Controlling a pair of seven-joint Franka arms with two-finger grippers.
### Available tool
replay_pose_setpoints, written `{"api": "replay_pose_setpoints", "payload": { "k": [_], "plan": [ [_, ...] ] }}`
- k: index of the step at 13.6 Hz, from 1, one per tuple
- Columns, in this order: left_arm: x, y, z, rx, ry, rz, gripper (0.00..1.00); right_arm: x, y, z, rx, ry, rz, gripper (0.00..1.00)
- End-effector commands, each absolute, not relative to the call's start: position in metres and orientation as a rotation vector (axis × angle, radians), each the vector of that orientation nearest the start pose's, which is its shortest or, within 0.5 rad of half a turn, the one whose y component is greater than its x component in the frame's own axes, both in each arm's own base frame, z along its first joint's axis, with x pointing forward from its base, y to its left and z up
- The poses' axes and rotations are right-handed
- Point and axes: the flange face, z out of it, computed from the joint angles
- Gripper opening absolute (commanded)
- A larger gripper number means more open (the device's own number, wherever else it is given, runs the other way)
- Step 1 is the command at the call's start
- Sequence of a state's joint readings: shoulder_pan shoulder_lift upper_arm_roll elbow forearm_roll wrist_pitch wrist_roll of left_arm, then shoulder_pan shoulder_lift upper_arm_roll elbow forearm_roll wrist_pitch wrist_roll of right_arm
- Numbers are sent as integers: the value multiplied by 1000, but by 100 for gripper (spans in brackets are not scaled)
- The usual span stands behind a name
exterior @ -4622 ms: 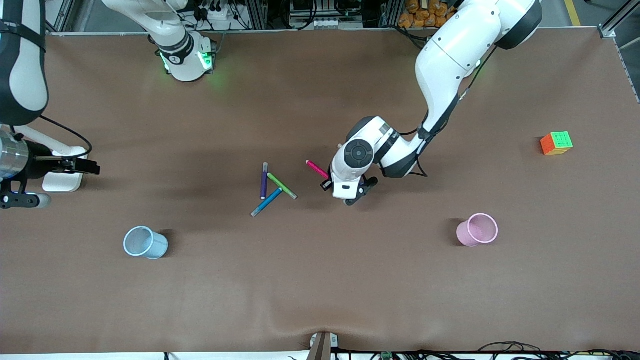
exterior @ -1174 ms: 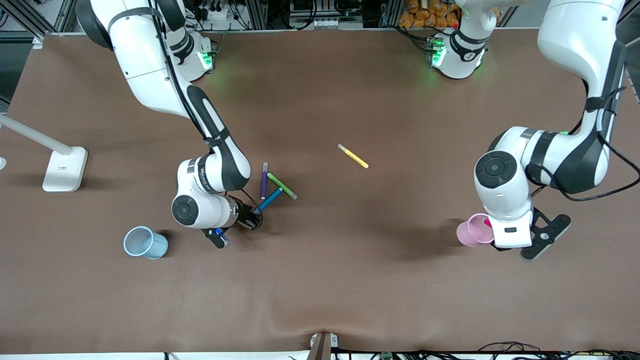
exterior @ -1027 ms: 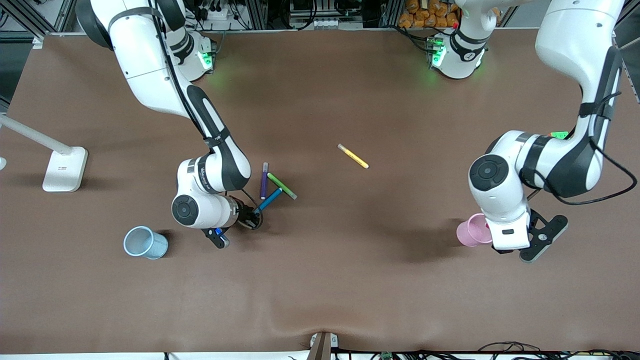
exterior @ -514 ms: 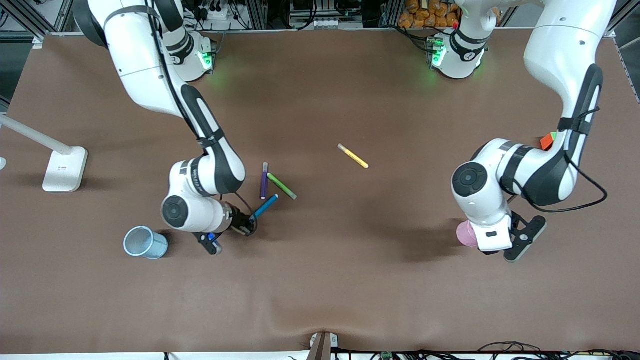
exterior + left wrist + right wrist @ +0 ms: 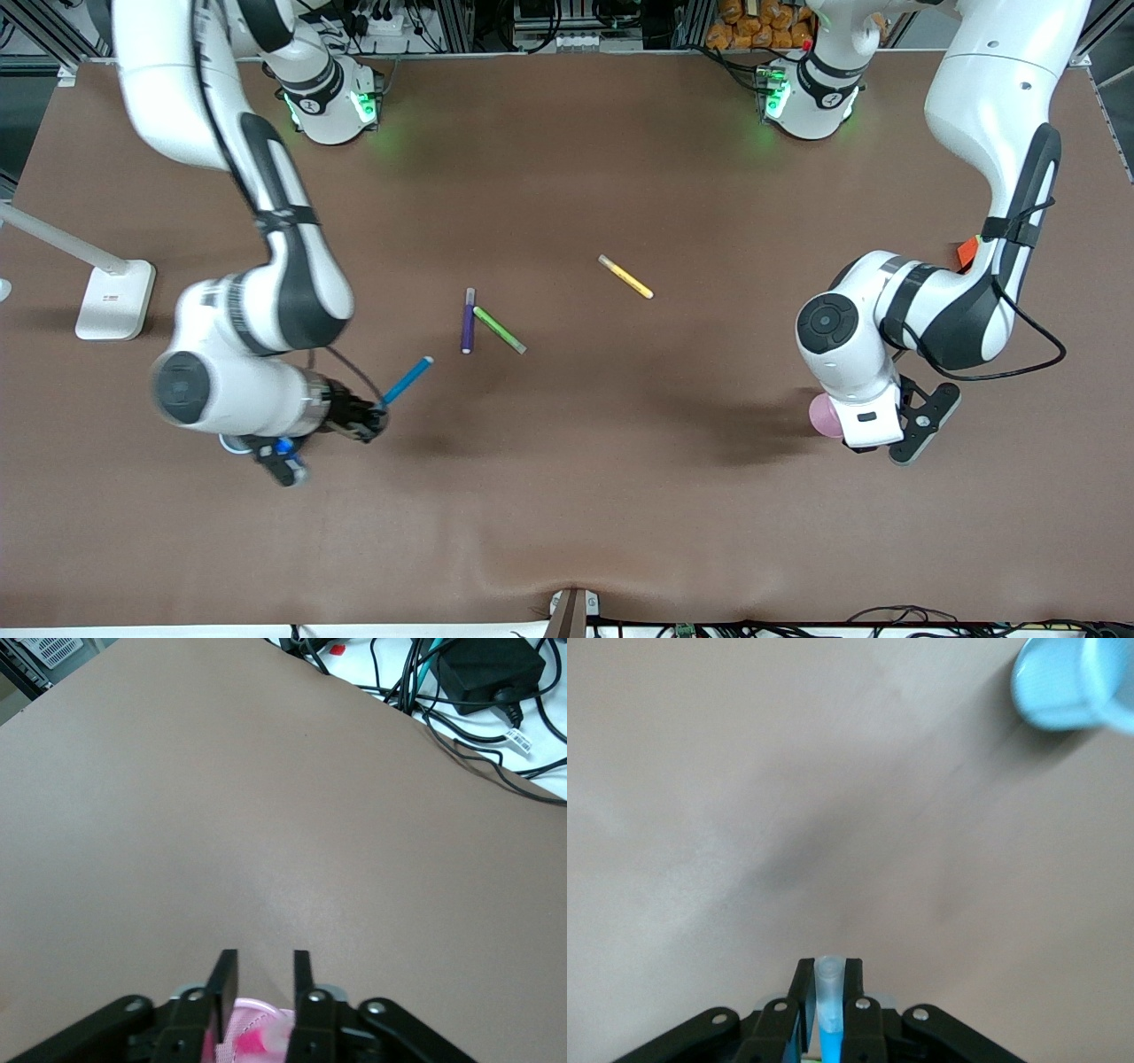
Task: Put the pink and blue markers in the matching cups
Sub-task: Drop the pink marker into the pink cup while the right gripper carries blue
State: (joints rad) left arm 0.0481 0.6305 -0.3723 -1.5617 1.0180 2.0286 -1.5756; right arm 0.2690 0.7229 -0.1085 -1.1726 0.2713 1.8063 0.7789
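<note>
My right end effector [image 5: 825, 1001] is clamped on the slim sky-blue marker [image 5: 407, 380], which is lifted off the brown worktop [image 5: 567, 496] and slants up from my fingers, blue end outward. The small pale blue tapered cup [image 5: 1067, 684] stands on the worktop at the right arm's end, mostly hidden under my right wrist in the front view.

My left end effector [image 5: 258, 992] hangs directly over the small pale pink tapered cup [image 5: 824, 416], fingers [image 5: 302, 979] parted with nothing gripped. The magenta-pink marker [image 5: 252, 1043] lies inside that cup, seen between the fingers.

Resting mid-worktop: a dark purple marker [image 5: 466, 321] and a green marker [image 5: 500, 330] meeting in a V, and a yellow marker [image 5: 625, 276] apart from them, toward the left arm's end.
</note>
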Motion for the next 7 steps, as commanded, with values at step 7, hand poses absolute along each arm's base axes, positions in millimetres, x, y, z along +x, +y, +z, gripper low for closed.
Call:
{"api": "replay_pose_setpoints", "payload": {
  "k": [7],
  "plan": [
    [684,-138,400,-2633,-1100,-442,100,723,104,433,-3106,706,28,0]
  ]
}}
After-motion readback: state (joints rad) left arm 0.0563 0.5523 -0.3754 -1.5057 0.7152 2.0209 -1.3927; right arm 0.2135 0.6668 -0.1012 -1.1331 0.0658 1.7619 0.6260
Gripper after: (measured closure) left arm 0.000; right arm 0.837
